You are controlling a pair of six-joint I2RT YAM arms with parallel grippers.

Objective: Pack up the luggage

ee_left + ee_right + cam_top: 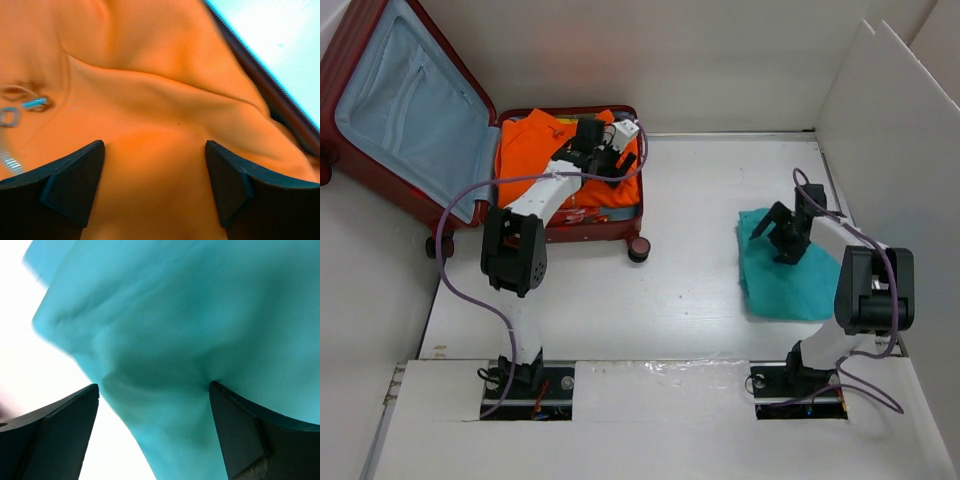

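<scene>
Luggage [404,112] directly beneath left tool [155,148]

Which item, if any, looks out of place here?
The teal cloth lies folded on the table, outside the luggage, under the open right gripper. Nothing looks spilled or damaged.

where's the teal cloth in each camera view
top external: teal fabric cloth right of centre, on the white table.
left wrist: not in it.
right wrist: the cloth fills most of the frame.
shared landmark: the right end effector, open over the cloth.
</scene>
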